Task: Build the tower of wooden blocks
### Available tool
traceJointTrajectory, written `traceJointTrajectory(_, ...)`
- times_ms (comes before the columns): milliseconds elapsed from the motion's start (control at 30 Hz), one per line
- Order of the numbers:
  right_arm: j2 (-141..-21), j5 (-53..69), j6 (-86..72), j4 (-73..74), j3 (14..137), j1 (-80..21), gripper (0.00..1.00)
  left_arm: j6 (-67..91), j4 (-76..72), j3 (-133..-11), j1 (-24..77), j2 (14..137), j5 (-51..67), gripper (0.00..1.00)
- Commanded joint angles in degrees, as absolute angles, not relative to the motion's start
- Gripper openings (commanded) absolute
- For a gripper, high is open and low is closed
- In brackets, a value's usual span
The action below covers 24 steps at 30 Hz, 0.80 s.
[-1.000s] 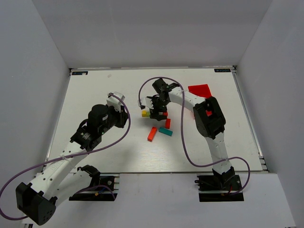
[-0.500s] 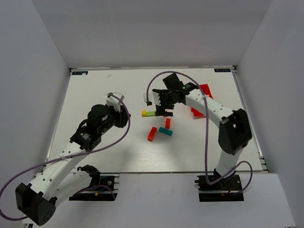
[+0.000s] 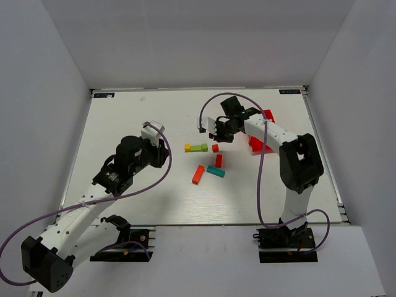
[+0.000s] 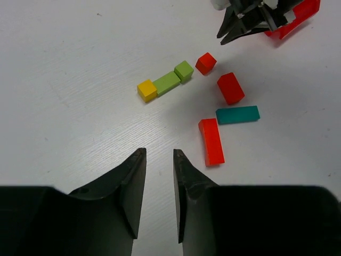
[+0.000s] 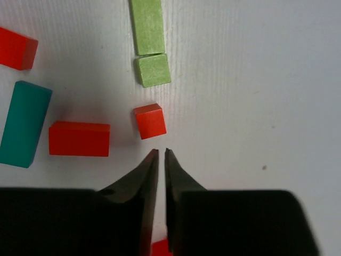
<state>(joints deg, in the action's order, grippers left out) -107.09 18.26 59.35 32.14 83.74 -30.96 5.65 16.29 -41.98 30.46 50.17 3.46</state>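
**Tower not started: every painted wooden block point(image 3: 218, 160) lies loose on the tabletop point(image 3: 124, 117).**
Yellow-and-green row point(image 4: 167, 82), teal bar point(image 4: 237, 114) and orange bar point(image 4: 211, 141) lie near the small red wooden cube point(image 5: 149, 120). Just beside the cube, the right fingers point(image 5: 144, 181) are nearly closed and empty. The left fingers point(image 4: 133, 181) are slightly parted and empty.

Both arms: white shells, black joint housings. Left arm point(image 3: 74, 219) and right arm point(image 3: 275, 133) each carry a purple cable point(image 3: 167, 158) looping loose from a black base point(image 3: 120, 246) to the wrist. Left tool point(image 4: 159, 154) and right tool point(image 5: 160, 152): black tapered fingers, matt finish
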Motion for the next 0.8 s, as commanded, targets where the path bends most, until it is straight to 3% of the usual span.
traceJointTrajectory(0, -110.46, 23.64, 65.29, 37.16, 89.46, -29.36, 0.21, 5.19, 15.65, -42.45, 30.15, 48.25, 4.83, 0.36)
traceJointTrajectory(67, -111.79, 23.9, 67.23, 38.32, 91.13, -28.74, 0.32, 5.19, 15.64, -42.45, 30.15, 48.25, 5.36, 0.38)
traceJointTrajectory(133, -114.86, 23.47, 68.2, 39.63, 92.98, -28.65, 0.39, 5.19, 15.64, -42.45, 30.15, 48.25, 5.36, 0.51)
traceJointTrajectory(300, -116.98, 26.8, 71.72, 42.28, 94.75, -28.04, 0.44, 5.19, 15.64, -42.45, 30.15, 48.25, 5.89, 0.55)
traceJointTrajectory(700, -118.83, 27.51, 74.45, 44.03, 94.57, -28.21, 0.45, 5.19, 15.64, -42.45, 30.15, 48.25, 6.42, 0.55)
traceJointTrajectory(767, -119.09, 27.51, 74.18, 43.77, 94.57, -28.21, 0.5, 5.19, 15.64, -42.45, 30.15, 48.25, 6.42, 0.55)
